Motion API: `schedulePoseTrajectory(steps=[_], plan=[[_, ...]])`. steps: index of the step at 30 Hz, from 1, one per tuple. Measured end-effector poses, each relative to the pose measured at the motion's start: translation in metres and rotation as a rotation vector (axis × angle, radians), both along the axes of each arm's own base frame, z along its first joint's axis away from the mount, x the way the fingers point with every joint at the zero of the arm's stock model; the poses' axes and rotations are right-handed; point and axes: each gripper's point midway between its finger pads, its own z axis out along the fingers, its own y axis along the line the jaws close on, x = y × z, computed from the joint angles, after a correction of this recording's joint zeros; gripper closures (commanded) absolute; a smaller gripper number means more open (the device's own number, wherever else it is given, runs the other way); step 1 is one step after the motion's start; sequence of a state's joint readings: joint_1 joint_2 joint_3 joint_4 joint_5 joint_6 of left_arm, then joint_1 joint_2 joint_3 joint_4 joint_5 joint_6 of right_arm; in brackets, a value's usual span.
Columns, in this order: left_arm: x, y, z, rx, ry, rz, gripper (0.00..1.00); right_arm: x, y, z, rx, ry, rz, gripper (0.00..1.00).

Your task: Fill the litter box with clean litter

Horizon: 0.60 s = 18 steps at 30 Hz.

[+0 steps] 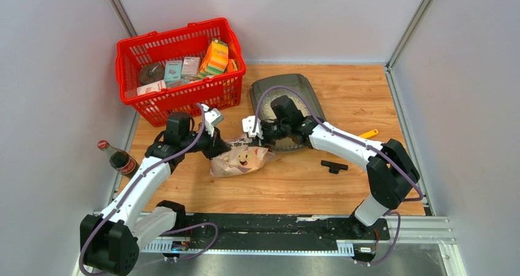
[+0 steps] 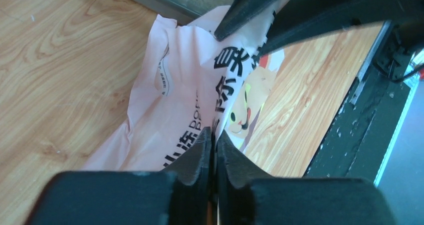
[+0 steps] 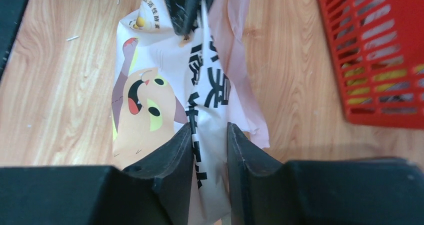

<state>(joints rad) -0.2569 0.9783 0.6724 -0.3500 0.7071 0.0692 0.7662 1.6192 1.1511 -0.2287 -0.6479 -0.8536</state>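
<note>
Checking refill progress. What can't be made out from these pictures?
- How full the litter box is: top view, the right arm covers its middle.
- Whether the paper bag is open: both wrist views, the left gripper, shut on its top edge, hides the mouth.
- Whether the right gripper grips or just straddles the fold: right wrist view, paper fills the gap.
- Labels in the red basket: top view, too small.

the top camera hangs high behind the near edge of the tabletop point(image 1: 343, 190) and looks down on all of it from far. the wrist cameras look along the left gripper point(image 2: 214, 137) and the right gripper point(image 3: 209, 130), very close, toward each other; all three views share the paper bag point(image 1: 242, 161).
</note>
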Motion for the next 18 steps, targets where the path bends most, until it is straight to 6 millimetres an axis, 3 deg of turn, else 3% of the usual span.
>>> schedulePoseTrajectory(steps=[1, 3, 6, 8, 11, 13, 16, 17, 18], plan=[[-0.001, 0.0, 0.0, 0.001, -0.007, -0.013, 0.69, -0.001, -0.002, -0.001, 0.0, 0.035, -0.015, 0.72], [-0.006, 0.0, 0.004, 0.008, -0.015, -0.055, 0.64, 0.001, -0.009, -0.002, -0.003, 0.113, -0.053, 0.76], [-0.011, 0.004, 0.008, 0.044, -0.062, -0.105, 0.65, 0.011, -0.021, 0.003, 0.002, 0.222, -0.12, 0.82], [-0.015, 0.007, 0.007, 0.081, -0.105, -0.144, 0.72, 0.015, -0.03, 0.008, 0.005, 0.291, -0.159, 0.92], [-0.02, 0.011, 0.002, 0.128, -0.147, -0.203, 0.73, 0.01, -0.038, 0.009, 0.002, 0.379, -0.178, 0.93], [-0.023, 0.012, -0.002, 0.147, -0.153, -0.23, 0.72, 0.005, -0.039, 0.008, -0.002, 0.416, -0.178, 0.91], [-0.023, 0.014, -0.004, 0.164, -0.164, -0.24, 0.67, 0.003, -0.039, 0.008, -0.001, 0.45, -0.19, 0.72], [-0.022, 0.015, -0.005, 0.17, -0.166, -0.236, 0.66, 0.004, -0.04, 0.008, -0.003, 0.452, -0.2, 0.61], [-0.021, 0.016, -0.005, 0.177, -0.169, -0.231, 0.64, 0.006, -0.04, 0.008, -0.004, 0.45, -0.209, 0.58]])
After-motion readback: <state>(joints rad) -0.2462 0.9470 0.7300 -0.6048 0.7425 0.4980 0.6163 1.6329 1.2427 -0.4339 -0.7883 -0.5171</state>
